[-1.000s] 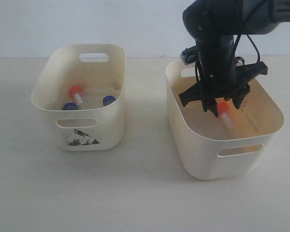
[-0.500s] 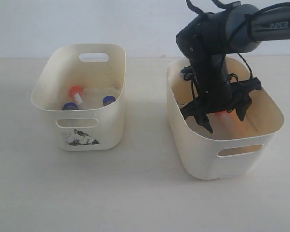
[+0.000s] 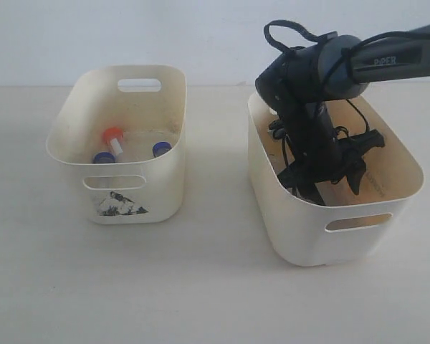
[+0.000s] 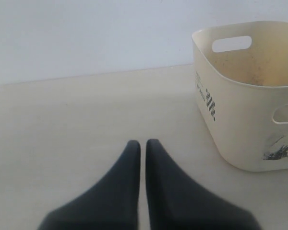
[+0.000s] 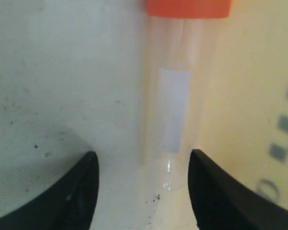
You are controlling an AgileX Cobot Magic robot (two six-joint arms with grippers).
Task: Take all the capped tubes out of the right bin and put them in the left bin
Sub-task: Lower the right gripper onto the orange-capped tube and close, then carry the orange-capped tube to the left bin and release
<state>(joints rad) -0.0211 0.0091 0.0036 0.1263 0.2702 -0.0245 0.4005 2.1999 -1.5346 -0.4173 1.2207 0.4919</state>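
Right gripper: reached down inside the right bin, with its jaws spread and one on each side of a tube, not closed on it.
Orange-capped tube: lay on the floor of the right bin between the spread jaws; the arm hid it in the exterior view.
Left bin: stood on the table, left of the right bin in the exterior view and apart from it.
Other tubes: a second orange-capped tube, a blue-capped tube and another blue-capped tube lay outside the right bin, in the left bin.
Left gripper: jaws pressed nearly together, holding nothing; I could not tell its place relative to the right bin.
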